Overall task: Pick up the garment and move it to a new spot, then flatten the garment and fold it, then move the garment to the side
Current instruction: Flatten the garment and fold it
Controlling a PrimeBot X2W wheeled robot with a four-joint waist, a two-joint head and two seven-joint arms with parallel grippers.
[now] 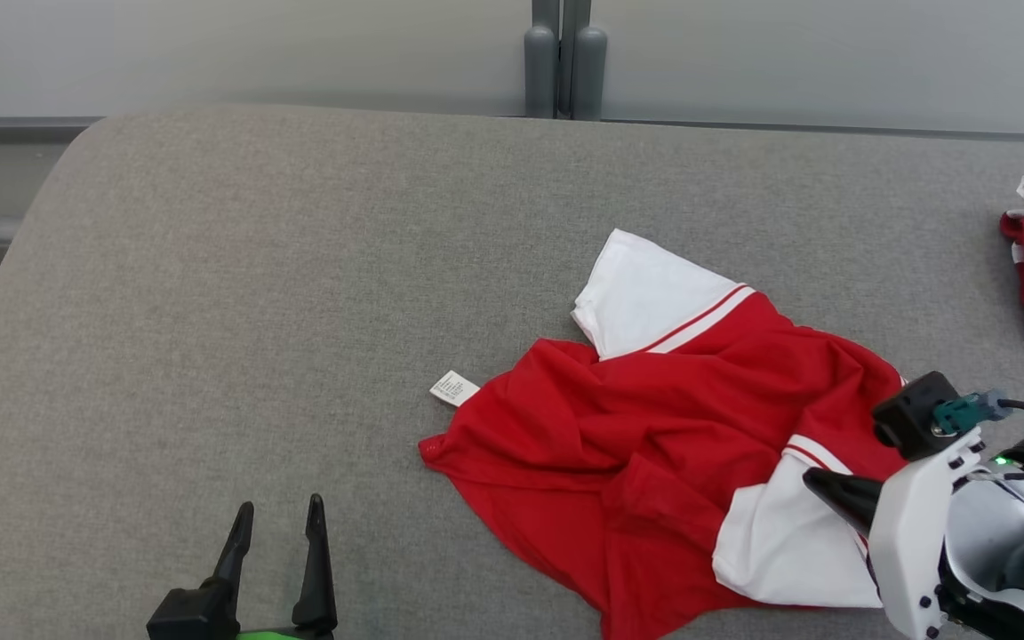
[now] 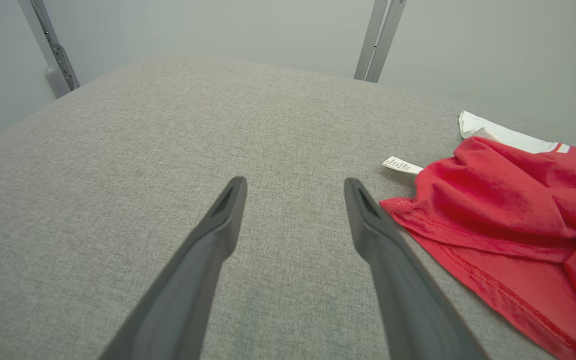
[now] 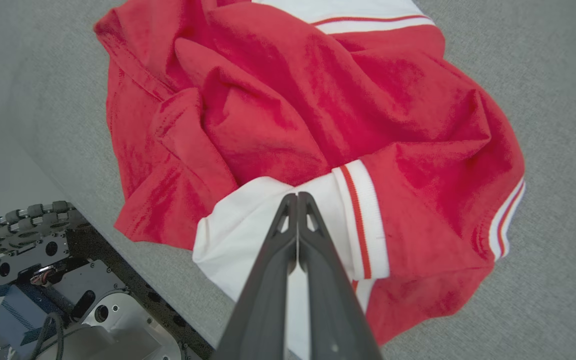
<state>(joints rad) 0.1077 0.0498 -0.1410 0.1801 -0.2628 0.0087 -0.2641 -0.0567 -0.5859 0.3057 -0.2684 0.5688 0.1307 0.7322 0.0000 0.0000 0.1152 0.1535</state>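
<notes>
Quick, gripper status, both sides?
Left gripper: open, holding nothing.
Right gripper: closed, holding nothing, above the white sleeve of the garment.

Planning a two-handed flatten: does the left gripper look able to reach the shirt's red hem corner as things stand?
Probably yes: the open left gripper is beside the hem corner, with only table between them.
</notes>
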